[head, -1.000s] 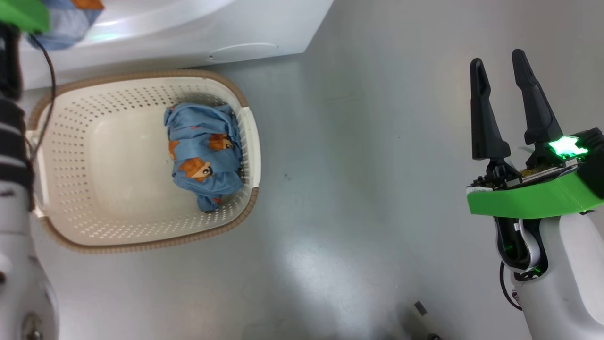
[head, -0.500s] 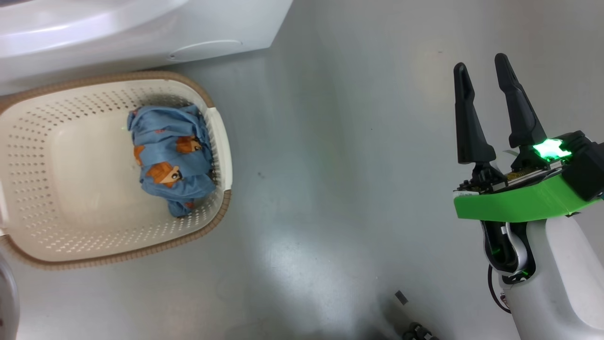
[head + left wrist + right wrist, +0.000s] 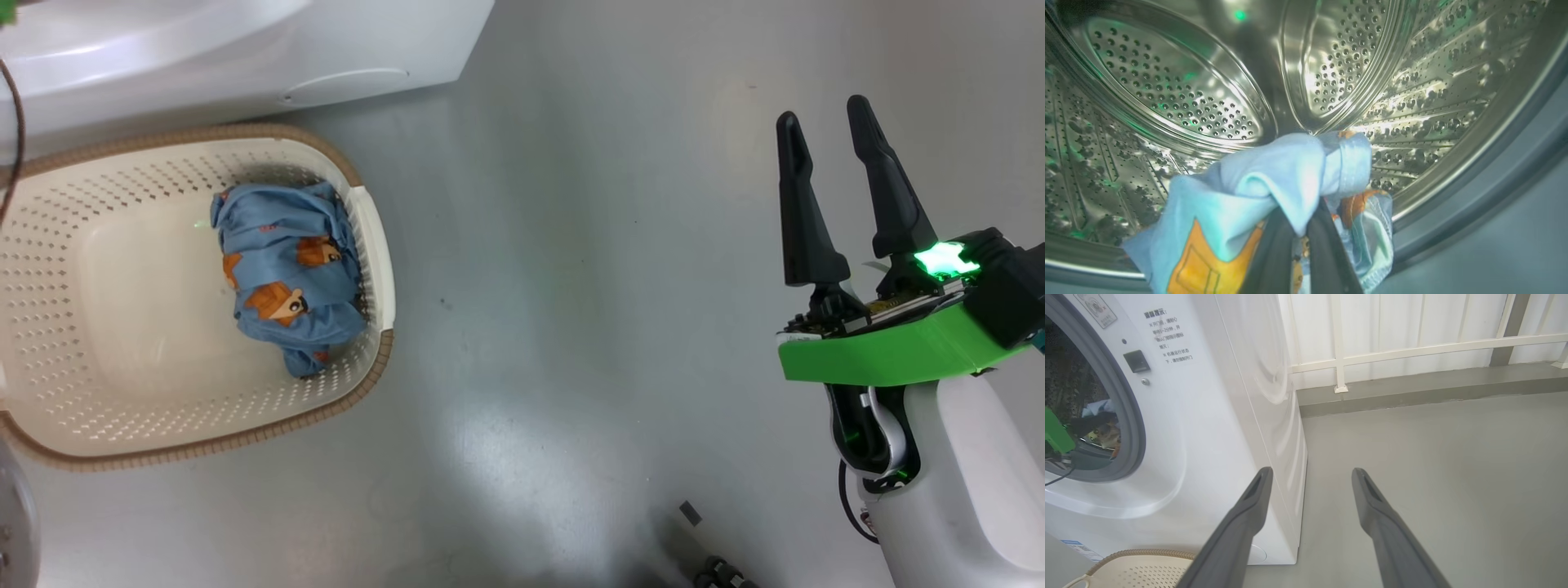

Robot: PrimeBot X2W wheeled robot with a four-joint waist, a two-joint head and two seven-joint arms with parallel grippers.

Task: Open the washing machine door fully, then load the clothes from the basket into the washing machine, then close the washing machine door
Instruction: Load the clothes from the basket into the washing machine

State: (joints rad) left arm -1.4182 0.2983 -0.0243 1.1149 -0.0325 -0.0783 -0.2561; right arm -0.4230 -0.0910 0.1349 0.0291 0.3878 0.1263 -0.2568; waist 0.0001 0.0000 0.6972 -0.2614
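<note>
In the left wrist view my left gripper (image 3: pixel 1299 222) is shut on a light blue piece of the clothes (image 3: pixel 1274 179), held inside the steel drum (image 3: pixel 1167 90) of the washing machine (image 3: pixel 1208 416). Another blue bundle with orange animals (image 3: pixel 282 282) lies at the right end of the cream basket (image 3: pixel 371 245), on the floor before the machine (image 3: pixel 245 49). My right gripper (image 3: pixel 823 114) hangs open and empty over bare floor, well right of the basket; its fingers (image 3: pixel 1241 522) point past the machine's front corner. The washing machine door is out of view.
A grey rubber gasket (image 3: pixel 1133 416) rings the drum opening. A white railing and low kerb (image 3: pixel 1412 375) run behind the machine on the right. Small dark objects (image 3: pixel 718 572) lie on the grey floor near the bottom edge.
The head camera has swung, so basket and machine sit further left in the picture. My left gripper with its cloth has left the top-left corner of that view. The right gripper stays open.
</note>
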